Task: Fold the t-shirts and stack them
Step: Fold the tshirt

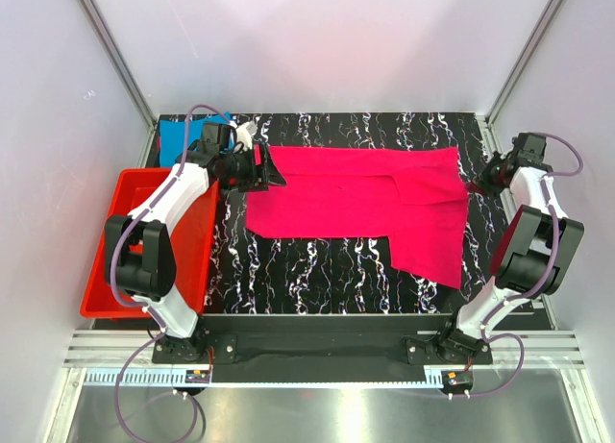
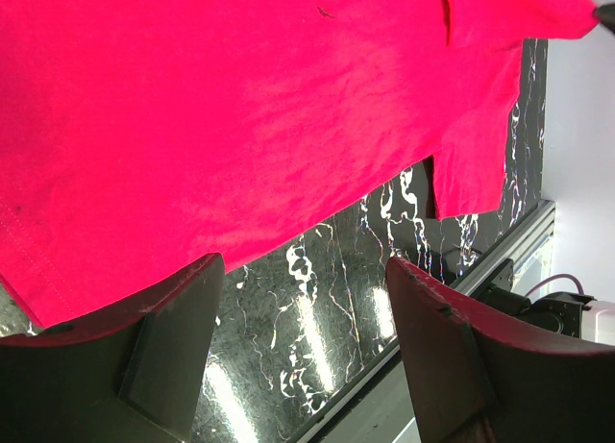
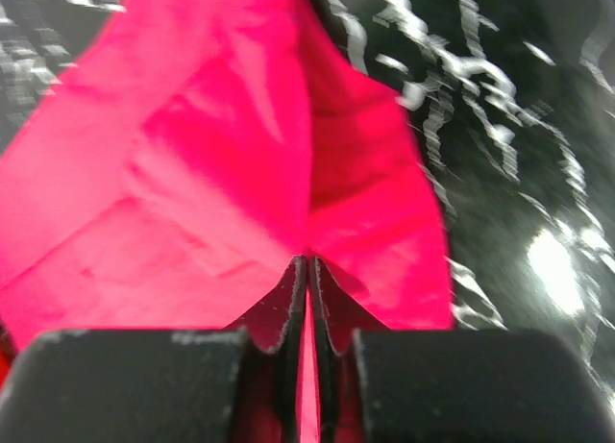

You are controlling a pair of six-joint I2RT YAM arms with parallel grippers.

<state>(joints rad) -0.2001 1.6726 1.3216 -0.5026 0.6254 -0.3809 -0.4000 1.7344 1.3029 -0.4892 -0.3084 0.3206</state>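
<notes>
Across the counter (image 1: 317,265), the pink t-shirt (image 1: 365,198) lies spread, its long axis running 9 to 3 o'clock. Right gripper (image 1: 478,186) jaws pinch its 3 o'clock edge. Left gripper (image 1: 272,177) jaws stand open and empty at its 9 o'clock edge. Each arm is nearest its own end.

Marbled blk tabletop (image 1: 327,260) — white walls (image 1: 317,39)

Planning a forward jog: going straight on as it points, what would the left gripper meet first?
Probably the pink t-shirt: its near edge lies just ahead of the left gripper, jaws open. Depth is unclear.
</notes>
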